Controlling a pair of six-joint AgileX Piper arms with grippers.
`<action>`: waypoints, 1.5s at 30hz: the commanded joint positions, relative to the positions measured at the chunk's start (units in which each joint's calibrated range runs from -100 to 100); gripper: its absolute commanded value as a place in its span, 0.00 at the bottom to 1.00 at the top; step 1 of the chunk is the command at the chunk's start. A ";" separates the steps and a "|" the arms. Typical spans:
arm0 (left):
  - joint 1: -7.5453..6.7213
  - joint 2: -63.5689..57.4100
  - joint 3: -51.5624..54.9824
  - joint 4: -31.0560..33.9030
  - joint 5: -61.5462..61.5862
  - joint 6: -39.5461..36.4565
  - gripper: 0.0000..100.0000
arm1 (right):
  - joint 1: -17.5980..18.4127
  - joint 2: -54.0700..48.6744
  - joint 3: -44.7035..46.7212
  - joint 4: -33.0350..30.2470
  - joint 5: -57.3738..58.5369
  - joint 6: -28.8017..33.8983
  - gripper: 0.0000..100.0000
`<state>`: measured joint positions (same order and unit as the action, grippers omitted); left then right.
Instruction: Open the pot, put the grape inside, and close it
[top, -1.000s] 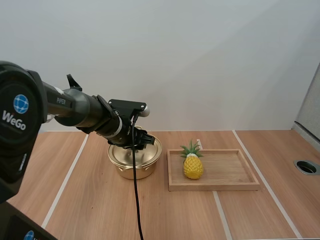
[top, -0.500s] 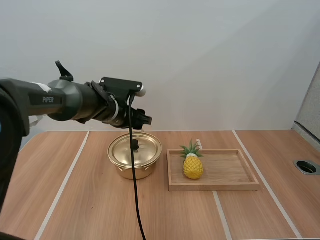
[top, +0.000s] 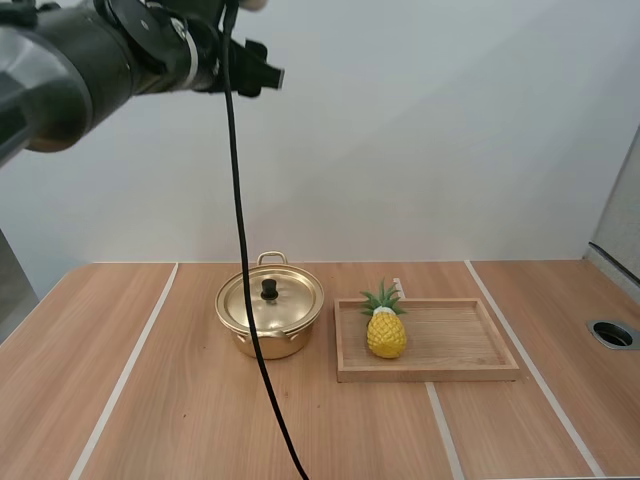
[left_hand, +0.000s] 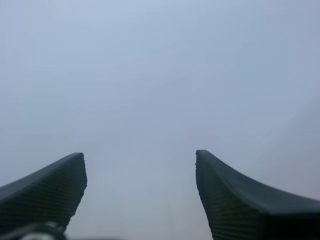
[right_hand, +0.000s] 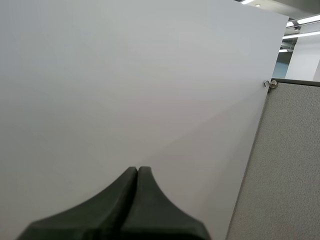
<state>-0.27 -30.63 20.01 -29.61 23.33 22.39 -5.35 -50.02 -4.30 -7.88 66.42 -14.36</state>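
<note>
Pot (top: 292, 342) upright, lid (top: 288, 300) on, handles (top: 271, 258) lined near to far.

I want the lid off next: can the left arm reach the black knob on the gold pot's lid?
Probably yes: the open left gripper hangs high up, nothing stands over the black knob on the round gold lid, and the yellow pineapple sits aside in the wooden tray.
</note>
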 joint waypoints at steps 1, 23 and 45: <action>1.66 -1.99 -5.54 0.78 -2.49 -2.77 1.00 | -0.18 -0.68 -0.36 -0.26 -0.42 -0.24 0.00; 3.15 -31.08 -3.90 -3.17 -2.53 -6.44 0.00 | -0.18 -12.79 5.14 27.76 -5.74 -12.90 0.00; 0.27 -58.32 26.61 -4.00 -2.67 -3.43 0.00 | -0.18 -37.68 40.81 44.66 -7.87 -29.00 0.00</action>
<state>0.80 -87.26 44.73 -32.78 21.19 17.92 -5.35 -84.42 33.61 33.53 59.44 -39.39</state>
